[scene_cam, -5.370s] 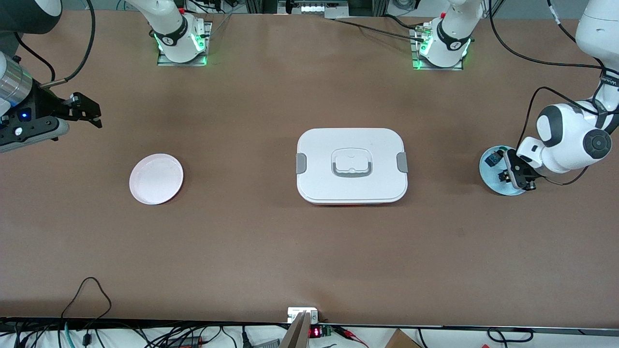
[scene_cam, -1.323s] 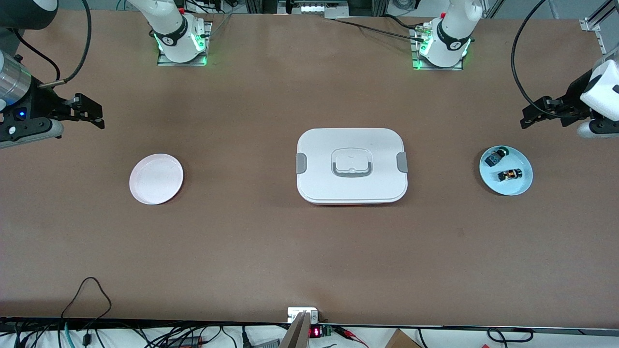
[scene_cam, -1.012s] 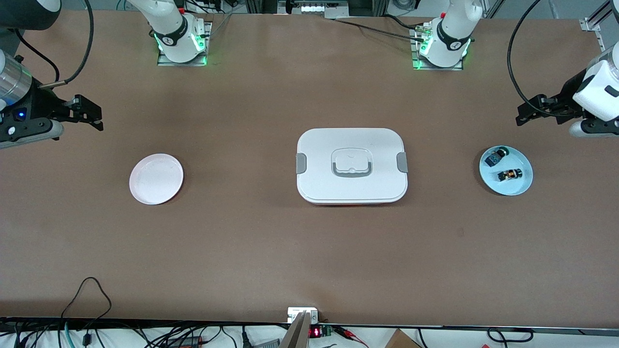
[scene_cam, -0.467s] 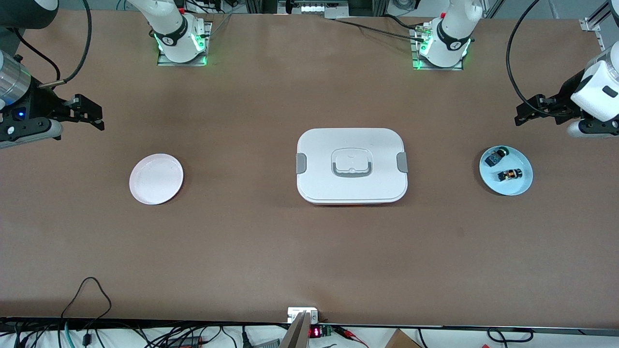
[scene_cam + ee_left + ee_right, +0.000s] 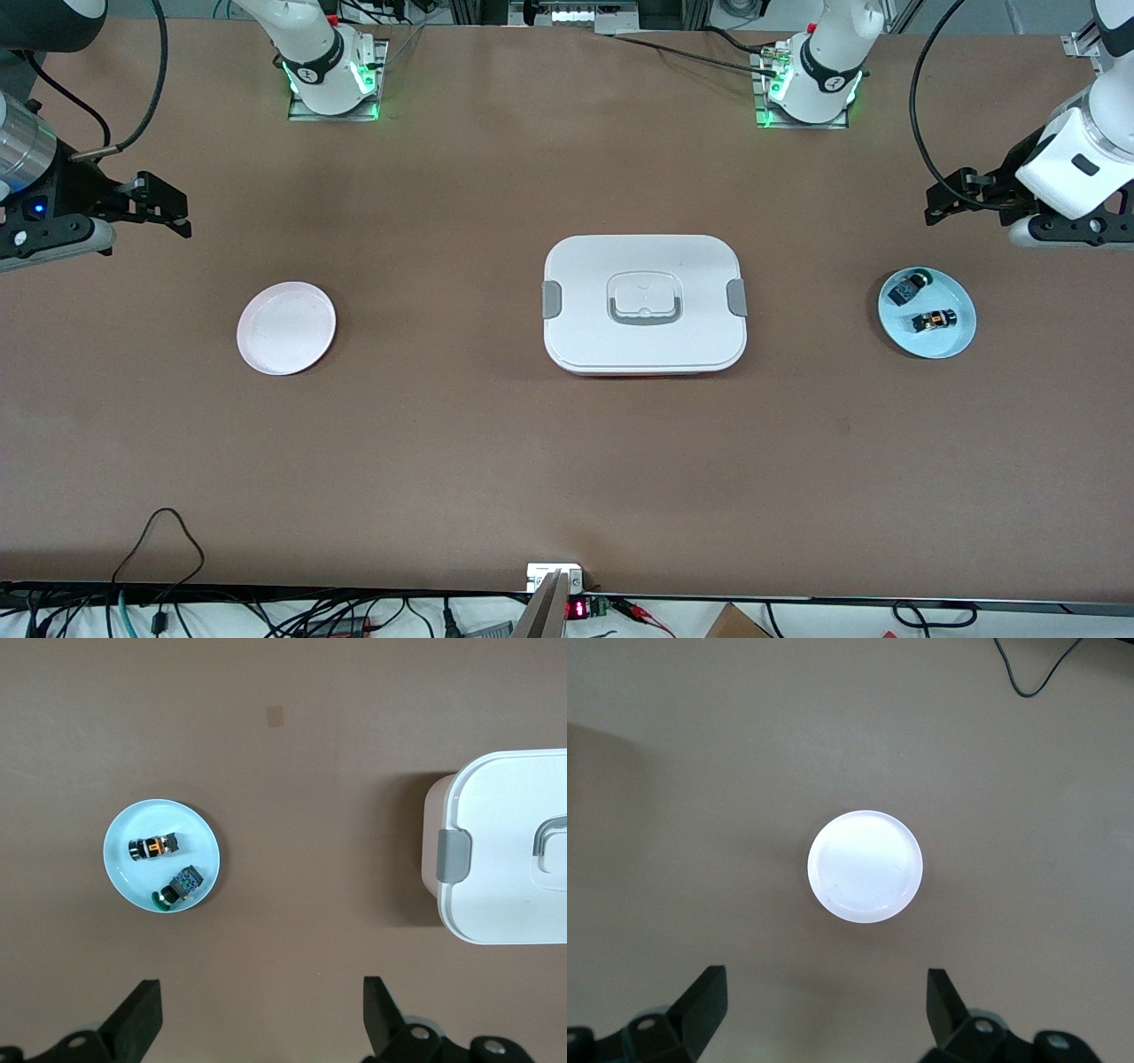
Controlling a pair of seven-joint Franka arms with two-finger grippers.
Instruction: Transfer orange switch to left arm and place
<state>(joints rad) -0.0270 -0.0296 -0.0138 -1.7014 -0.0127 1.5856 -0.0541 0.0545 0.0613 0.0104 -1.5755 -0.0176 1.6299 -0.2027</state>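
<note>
Holding still, the left gripper (image 5: pixel 941 200) is now raised, fully open and empty; the orange switch (image 5: pixel 933 320) remains below it on the blue plate (image 5: pixel 952 344), ungrasped. The right gripper (image 5: pixel 168 206) waits, open, empty.

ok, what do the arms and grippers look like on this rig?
Two white jointed arms with black bands, green lights glowing at both bases, black cables looping off them. The left gripper and right gripper each have two black fingers; the right wrist is silver-black with a blue light.
</note>
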